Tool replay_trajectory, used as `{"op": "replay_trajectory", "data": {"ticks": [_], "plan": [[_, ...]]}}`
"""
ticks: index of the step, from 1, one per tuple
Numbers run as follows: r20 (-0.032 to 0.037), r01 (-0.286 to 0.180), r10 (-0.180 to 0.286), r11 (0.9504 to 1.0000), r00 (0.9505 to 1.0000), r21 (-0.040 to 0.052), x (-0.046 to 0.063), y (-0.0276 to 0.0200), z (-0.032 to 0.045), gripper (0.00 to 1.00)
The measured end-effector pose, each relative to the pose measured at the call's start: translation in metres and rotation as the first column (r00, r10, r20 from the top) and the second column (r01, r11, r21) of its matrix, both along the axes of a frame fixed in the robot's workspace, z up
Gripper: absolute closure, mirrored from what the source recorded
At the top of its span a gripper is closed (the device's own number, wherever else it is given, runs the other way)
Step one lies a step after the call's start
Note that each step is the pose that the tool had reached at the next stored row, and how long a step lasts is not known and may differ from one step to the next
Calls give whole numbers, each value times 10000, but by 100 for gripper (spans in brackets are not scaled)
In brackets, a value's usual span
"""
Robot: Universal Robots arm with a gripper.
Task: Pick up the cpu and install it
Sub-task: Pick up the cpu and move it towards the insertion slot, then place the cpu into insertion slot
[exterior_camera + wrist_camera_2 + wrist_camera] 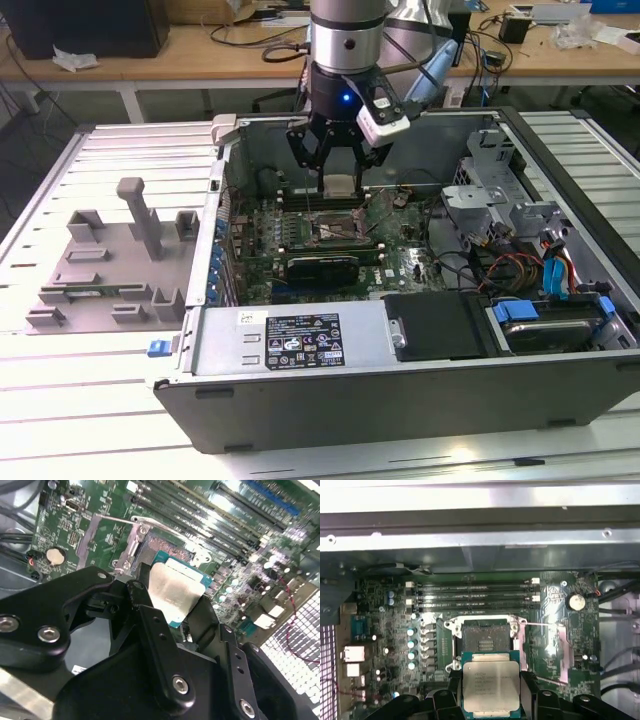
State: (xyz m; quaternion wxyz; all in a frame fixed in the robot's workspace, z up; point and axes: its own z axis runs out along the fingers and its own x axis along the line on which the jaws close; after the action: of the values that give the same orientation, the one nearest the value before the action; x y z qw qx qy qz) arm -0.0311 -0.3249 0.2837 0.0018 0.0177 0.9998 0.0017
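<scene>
My gripper [338,168] is shut on the cpu [340,185], a small square chip with a silvery top plate, and holds it in the air inside the open computer case [400,385]. In both wrist views the cpu [491,682] [172,592] sits flat between two black fingers [527,687]. Below it, on the green motherboard, lies the open black socket [484,637] [335,235] with its metal frame lifted and its lever [112,519] swung out. The chip hangs above the board, apart from the socket and a little to one side of it.
A grey plastic tray [110,260] with blocky posts lies on the table at the exterior view's left. Memory slots [470,597] run beside the socket. The case also holds a power supply [300,340], drive cages [490,180] and coloured cables [560,270] at the exterior view's right.
</scene>
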Motion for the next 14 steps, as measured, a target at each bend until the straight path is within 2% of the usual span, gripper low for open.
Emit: {"op": "replay_trajectory", "data": {"ticks": [5,14], "plan": [[37,0,0,10000,10000,-17,-72,8,-89,45],[37,-1,1,10000,10000,-19,-72,10,-103,45]]}}
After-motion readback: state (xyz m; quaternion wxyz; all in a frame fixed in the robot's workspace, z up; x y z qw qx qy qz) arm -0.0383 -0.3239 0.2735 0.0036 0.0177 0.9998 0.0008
